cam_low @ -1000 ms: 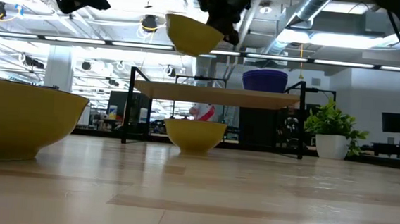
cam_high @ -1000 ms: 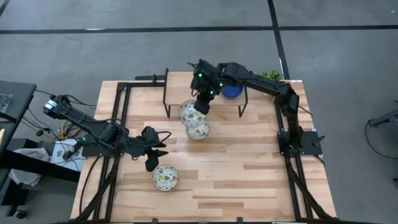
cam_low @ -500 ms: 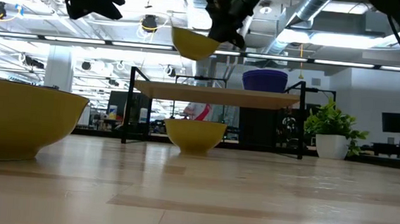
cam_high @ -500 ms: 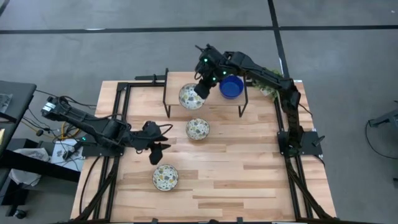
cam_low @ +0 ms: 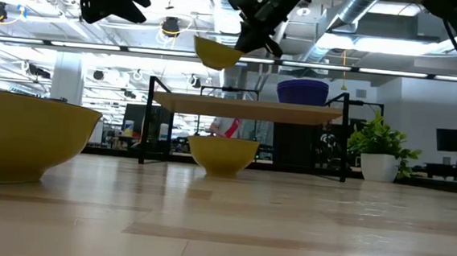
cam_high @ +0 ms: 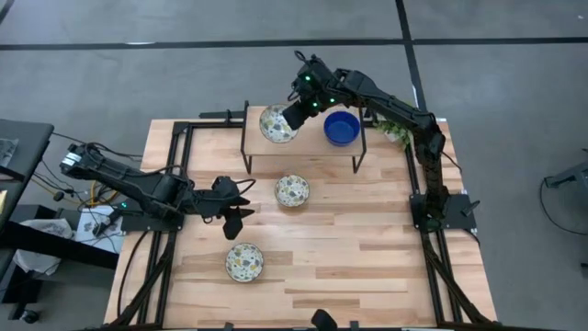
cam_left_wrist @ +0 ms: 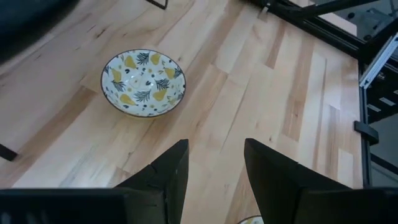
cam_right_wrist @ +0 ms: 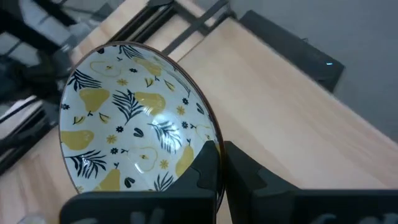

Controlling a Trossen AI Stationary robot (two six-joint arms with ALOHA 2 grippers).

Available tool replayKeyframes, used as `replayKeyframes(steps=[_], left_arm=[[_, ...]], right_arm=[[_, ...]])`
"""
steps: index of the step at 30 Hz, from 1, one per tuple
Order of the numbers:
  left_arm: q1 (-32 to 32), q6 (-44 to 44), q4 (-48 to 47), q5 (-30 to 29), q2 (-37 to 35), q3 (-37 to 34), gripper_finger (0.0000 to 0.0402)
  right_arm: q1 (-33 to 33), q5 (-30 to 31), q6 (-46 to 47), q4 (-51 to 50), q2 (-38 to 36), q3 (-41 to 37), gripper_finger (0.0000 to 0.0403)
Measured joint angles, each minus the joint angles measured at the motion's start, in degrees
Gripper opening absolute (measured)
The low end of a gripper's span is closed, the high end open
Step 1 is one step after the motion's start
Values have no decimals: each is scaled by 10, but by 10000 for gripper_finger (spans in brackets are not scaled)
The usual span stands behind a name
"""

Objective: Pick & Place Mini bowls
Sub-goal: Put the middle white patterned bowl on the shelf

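Observation:
My right gripper (cam_high: 292, 117) hangs over the left half of the raised wooden shelf (cam_high: 312, 147), shut on a mini bowl (cam_high: 276, 124) that is cream inside with yellow pears and dark leaves and yellow outside (cam_low: 218, 52). A cobalt blue bowl (cam_high: 342, 128) sits by its base on the shelf's right half (cam_low: 302, 91). Two more patterned bowls rest on the table: one mid-table (cam_high: 292, 190), one nearer (cam_high: 244, 261). My left gripper (cam_high: 239, 204) hovers open above the table between them; its wrist view shows the mid-table bowl (cam_left_wrist: 143, 82) ahead of the gripper (cam_left_wrist: 214, 167). My right gripper (cam_right_wrist: 221, 165) pinches the patterned bowl by its rim (cam_right_wrist: 212, 142), at the bowl's right side, one finger (cam_right_wrist: 206, 171) inside the bowl and the other outside. The fingers slant down from the upper right. The bowl is lifted clear above the shelf, slightly tilted (cam_low: 218, 52).
The shelf stands on thin black legs (cam_low: 149, 126) near the table's far edge. A small green potted plant (cam_low: 380, 151) stands at the far right corner (cam_high: 401, 112). Black frame rails (cam_high: 179, 165) run along the table's left and right sides. Bare wood lies on the near right.
My right gripper has carried the patterned bowl toward the table's far edge, from above the mid-table bowl to above the shelf's left half, still shut on it. My left gripper has shifted a little toward the right and far side, staying open.

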Motion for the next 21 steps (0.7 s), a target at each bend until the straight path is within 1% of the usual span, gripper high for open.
replayKeyframes(steps=[3,10,21], left_arm=[[0,0,1,0,0,0,154],[-2,0,5,0,0,0,154],[-3,4,7,2,0,0,154]], right_arm=[[2,12,3,3,7,0,0],[14,10,7,5,56,-1,0],[-4,14,22,6,58,3,0]])
